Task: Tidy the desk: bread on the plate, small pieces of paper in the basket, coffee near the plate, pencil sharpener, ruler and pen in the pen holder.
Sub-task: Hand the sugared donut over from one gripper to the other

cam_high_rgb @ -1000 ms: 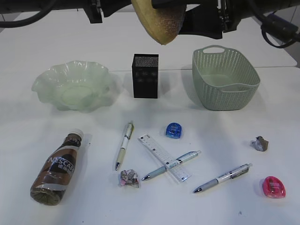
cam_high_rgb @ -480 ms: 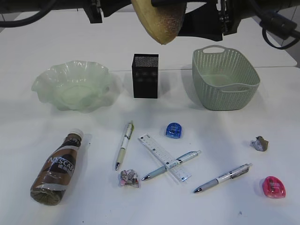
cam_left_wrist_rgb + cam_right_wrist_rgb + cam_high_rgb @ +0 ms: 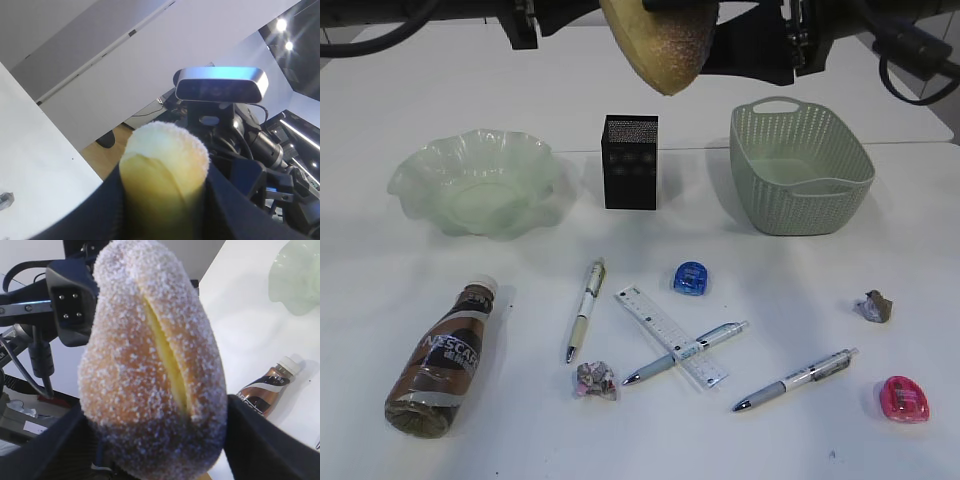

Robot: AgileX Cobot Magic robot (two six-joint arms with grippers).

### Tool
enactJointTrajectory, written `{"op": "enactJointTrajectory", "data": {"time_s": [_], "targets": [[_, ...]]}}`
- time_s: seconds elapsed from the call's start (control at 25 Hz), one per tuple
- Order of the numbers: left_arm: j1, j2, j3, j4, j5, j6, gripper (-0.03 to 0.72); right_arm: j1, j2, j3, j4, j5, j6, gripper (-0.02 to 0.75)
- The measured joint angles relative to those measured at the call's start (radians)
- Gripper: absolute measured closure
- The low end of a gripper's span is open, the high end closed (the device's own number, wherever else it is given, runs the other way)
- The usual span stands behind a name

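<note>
A sugared bread roll [image 3: 660,45] hangs high above the table's back edge. Both grippers are closed on it: my left gripper [image 3: 165,200] from the left, my right gripper [image 3: 155,440] from the right. The pale green glass plate [image 3: 420,165] is at the back left, the black pen holder [image 3: 630,165] in the middle, the green basket [image 3: 800,210] at the back right. The coffee bottle [image 3: 445,360] lies at the front left. Three pens [image 3: 585,310], [image 3: 685,352], [image 3: 795,380] and a clear ruler [image 3: 665,330] lie in front. The blue sharpener [image 3: 691,278], pink sharpener [image 3: 905,398] and paper scraps [image 3: 595,381], [image 3: 875,306] lie around them.
Both arms cross the top of the exterior view above the table's back edge. One pen lies across the ruler. The right wrist view also shows the plate [image 3: 300,275] and the coffee bottle [image 3: 270,385] far below.
</note>
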State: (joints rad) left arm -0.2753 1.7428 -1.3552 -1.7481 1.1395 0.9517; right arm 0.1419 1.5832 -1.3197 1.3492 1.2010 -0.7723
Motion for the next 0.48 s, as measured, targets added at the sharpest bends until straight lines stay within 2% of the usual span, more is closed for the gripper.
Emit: {"op": "enactJointTrajectory", "data": {"time_s": [0.48], "targets": [[-0.002, 0.000, -0.002, -0.008, 0.026, -0.006, 0.435, 0.000, -0.054, 0.000, -0.048, -0.002, 0.009, 0.165]]}}
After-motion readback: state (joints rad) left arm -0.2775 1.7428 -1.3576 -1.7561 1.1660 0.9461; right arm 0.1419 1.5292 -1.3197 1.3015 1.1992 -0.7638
